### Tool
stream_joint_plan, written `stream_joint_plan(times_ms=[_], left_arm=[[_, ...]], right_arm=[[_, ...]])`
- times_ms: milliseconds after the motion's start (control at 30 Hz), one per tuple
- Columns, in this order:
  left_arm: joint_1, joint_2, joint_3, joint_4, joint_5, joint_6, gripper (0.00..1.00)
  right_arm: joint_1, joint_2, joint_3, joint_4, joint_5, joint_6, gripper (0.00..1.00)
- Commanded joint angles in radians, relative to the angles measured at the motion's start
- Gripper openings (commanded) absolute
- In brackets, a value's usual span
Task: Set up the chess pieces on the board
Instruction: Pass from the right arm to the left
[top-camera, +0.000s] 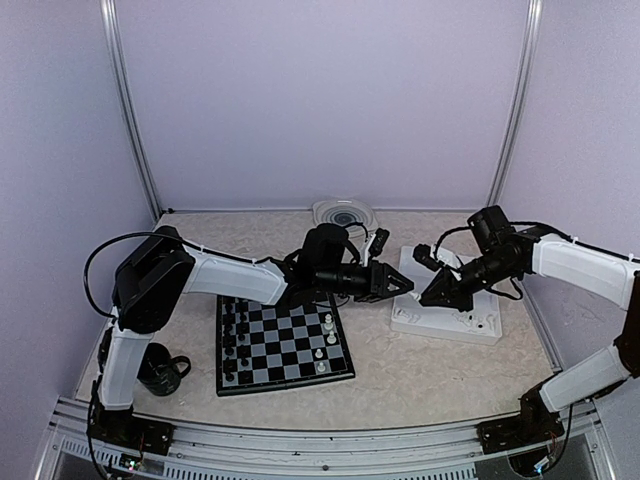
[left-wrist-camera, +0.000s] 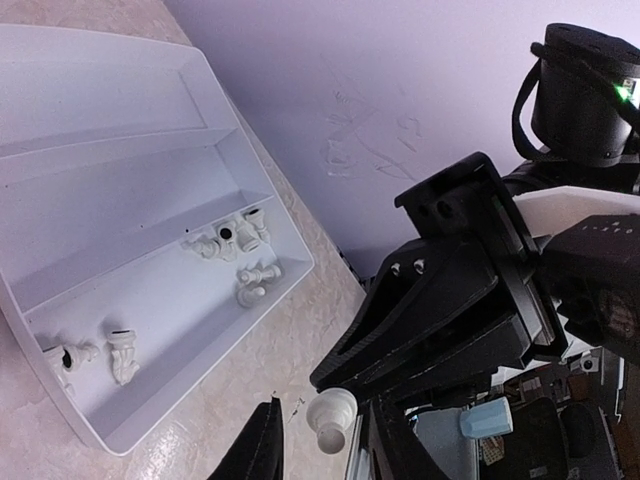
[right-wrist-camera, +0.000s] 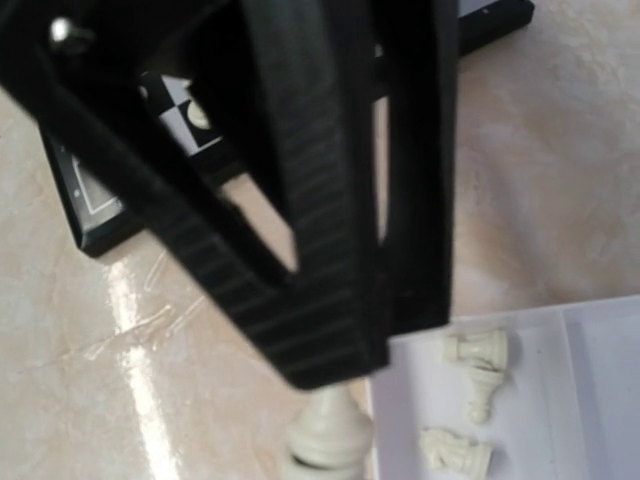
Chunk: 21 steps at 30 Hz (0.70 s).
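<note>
Right gripper (top-camera: 424, 299) is pinching a white piece (left-wrist-camera: 333, 418) just off the tray (left-wrist-camera: 100, 100) rim; left gripper (top-camera: 408, 287) is straddling it, jaws part-open.

A flat black-and-grey checkered chessboard (top-camera: 285, 345) lies on the bench (top-camera: 430, 370). Tiny black plastic chessmen (top-camera: 236, 338) stand along its left columns, a few white chessmen (top-camera: 329, 325) at its right. Other white pieces (left-wrist-camera: 235, 240) lie toppled in a white tray (left-wrist-camera: 150, 90); one white piece (left-wrist-camera: 332, 420) hangs pinched in the right pincer (right-wrist-camera: 335, 385).

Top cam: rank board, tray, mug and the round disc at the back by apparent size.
1. board
2. tray, partly covered
3. mug and disc: look about alike, and the disc sits farther back, so unranked.
</note>
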Motion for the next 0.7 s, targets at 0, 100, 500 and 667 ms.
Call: stream_joint_plan(times_ms=[0,100,500,667], left_arm=[[-0.008,0.015,0.024,-0.009,0.017,0.004,0.32],[-0.008,0.015,0.028,-0.011,0.022,0.005,0.31],[-0.004,-0.004,0.021,-0.044,0.000,0.052,0.14],[0.015,-0.136,-0.018,-0.236,-0.129,0.222,0.09]], right_arm=[[0.012,0.013,0.031,0.024,0.009,0.031,0.09],[0.012,0.020,0.038,0.026,0.010,0.037,0.09],[0.017,0.023,0.027,0.024,0.021,0.031,0.08],[-0.002,0.019,-0.048,0.107,0.046,0.026,0.08]])
